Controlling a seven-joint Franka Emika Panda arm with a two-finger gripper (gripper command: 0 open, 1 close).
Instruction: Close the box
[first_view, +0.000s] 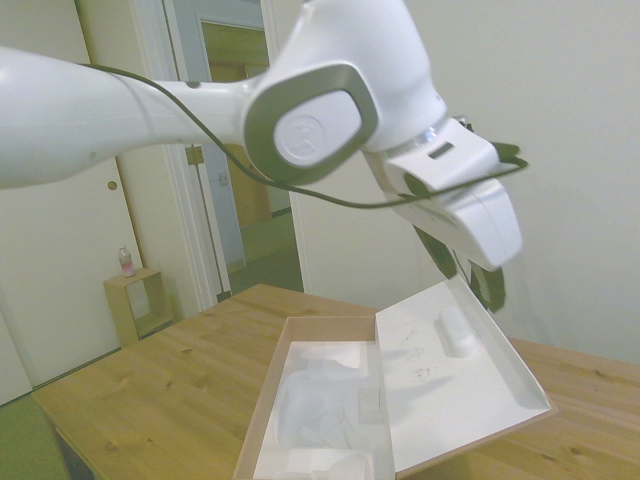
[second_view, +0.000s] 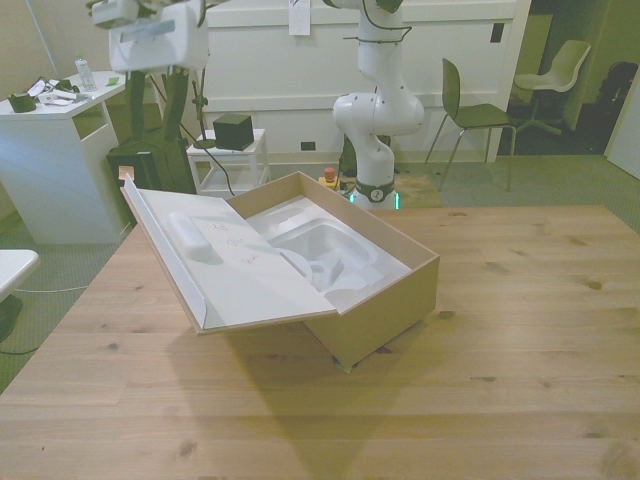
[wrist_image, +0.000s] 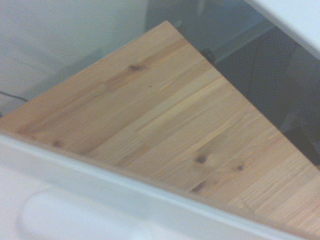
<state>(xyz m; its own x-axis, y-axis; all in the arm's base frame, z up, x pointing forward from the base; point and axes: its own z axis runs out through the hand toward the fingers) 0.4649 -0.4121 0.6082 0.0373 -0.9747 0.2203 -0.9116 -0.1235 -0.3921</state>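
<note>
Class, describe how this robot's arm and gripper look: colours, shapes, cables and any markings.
The arm is glossy white with rounded links. One joint cap is grey-rimmed, with a faint embossed round mark. A thin dark cable loops along it. The gripper has a white boxy body and dark fingers.

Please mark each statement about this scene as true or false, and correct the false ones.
1. The large brown cardboard box stands open on the wooden table. True.
2. The white-lined lid lies flat on the table. False: it is tilted up, partly raised.
3. A white moulded insert fills the inside of the box. True.
4. The tool is inside the box, touching the insert. False: it is at the lid's raised far edge, outside the box.
5. The lid is on the front view's right side of the box. False: it is on the front view's left.
</note>
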